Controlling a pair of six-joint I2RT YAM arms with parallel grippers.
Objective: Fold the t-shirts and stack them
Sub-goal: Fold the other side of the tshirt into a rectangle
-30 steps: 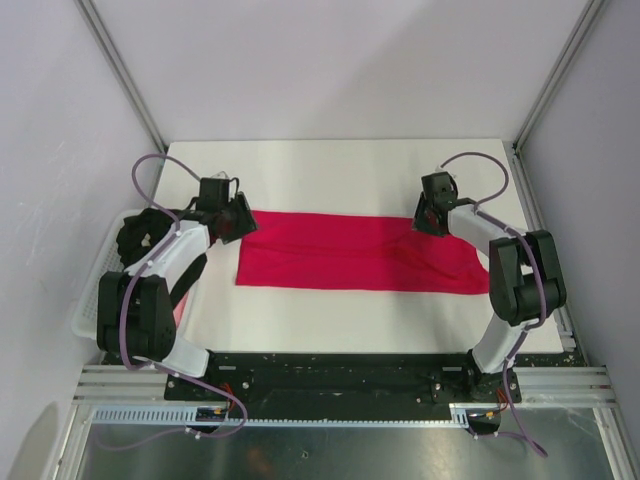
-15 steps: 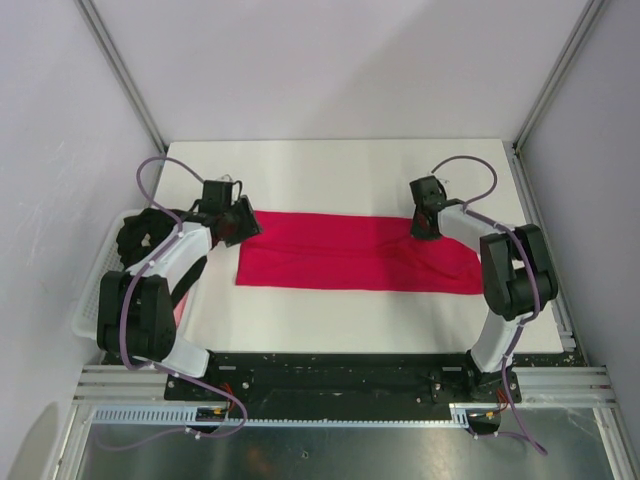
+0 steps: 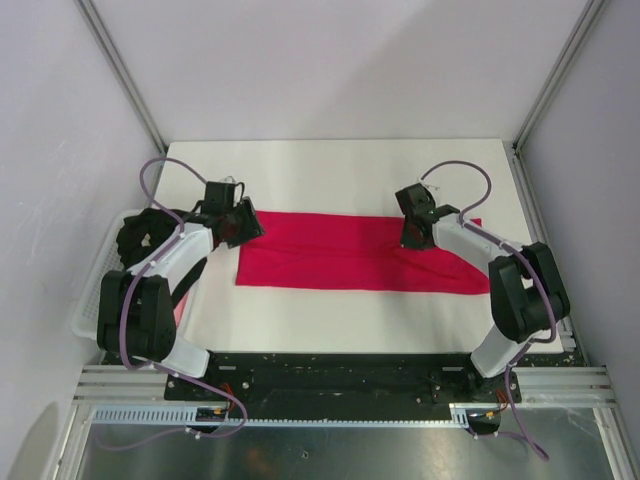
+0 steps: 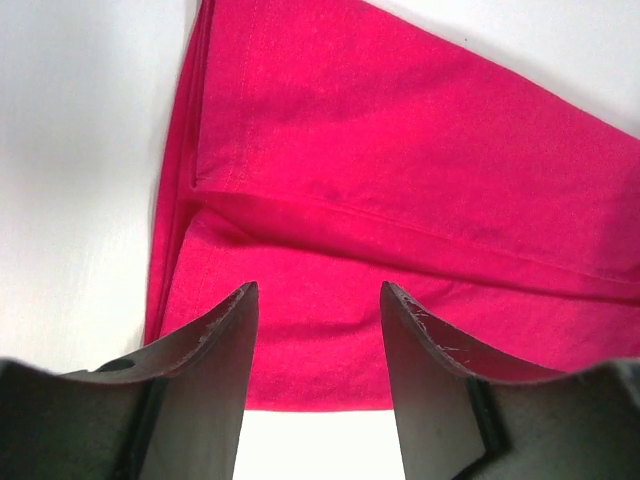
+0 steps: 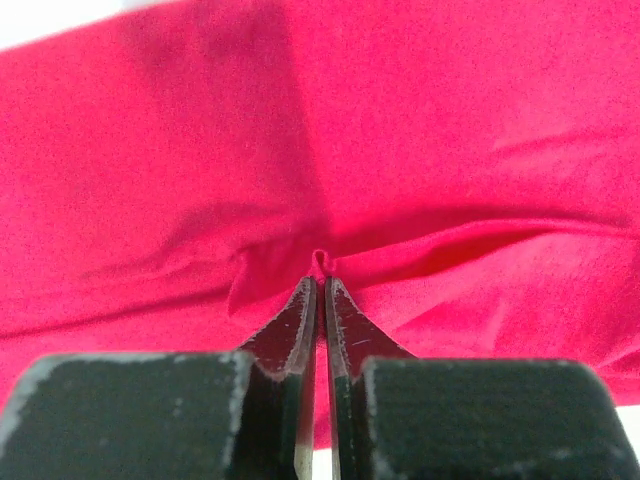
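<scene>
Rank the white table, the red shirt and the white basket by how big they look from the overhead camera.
1. white table: largest by far.
2. red t-shirt: a long strip lying across it.
3. white basket: smallest as seen, but the left arm hides much of it, so its full size is unsure.

The t-shirt point(image 3: 350, 265) is seen in a plain, unpatterned crimson-red, with hem stitching of the same red. The table point(image 3: 330, 170) is shown as plain white, and the left gripper point(image 3: 240, 222) and right gripper point(image 3: 412, 238) are finished in black. The basket point(image 3: 88, 305) is marked by a white lattice, and the cables point(image 3: 456, 165) are coloured pale violet.
</scene>
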